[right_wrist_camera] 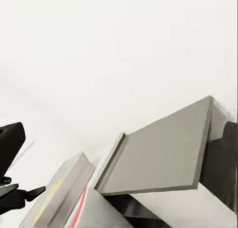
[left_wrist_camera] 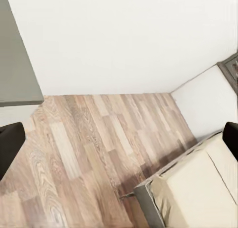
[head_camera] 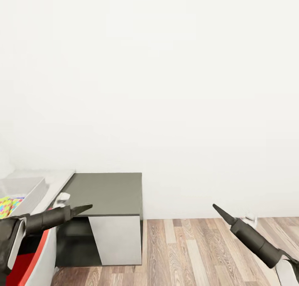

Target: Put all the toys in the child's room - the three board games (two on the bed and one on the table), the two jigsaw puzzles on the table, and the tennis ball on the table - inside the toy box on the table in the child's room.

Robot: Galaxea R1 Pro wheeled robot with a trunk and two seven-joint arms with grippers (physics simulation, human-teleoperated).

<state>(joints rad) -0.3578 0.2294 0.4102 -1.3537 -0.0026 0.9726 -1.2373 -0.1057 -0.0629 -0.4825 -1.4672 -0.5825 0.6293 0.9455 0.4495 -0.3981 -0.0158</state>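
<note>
Left gripper (head_camera: 83,209) near; toy box (head_camera: 29,190) edge-cropped, contents unclear.

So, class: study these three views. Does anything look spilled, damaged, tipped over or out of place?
Nothing stands out. The dark grey top is level and bare, the wood floor unmarked, and the toy box sits flat on the pale table.

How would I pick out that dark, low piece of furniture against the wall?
Find the big white wall and follow it down to the wood-plank floor. At the wall's foot stands the dark grey top, flat and bare on a white panel. Its pale grey-white neighbour sits higher and carries a translucent bin.
</note>
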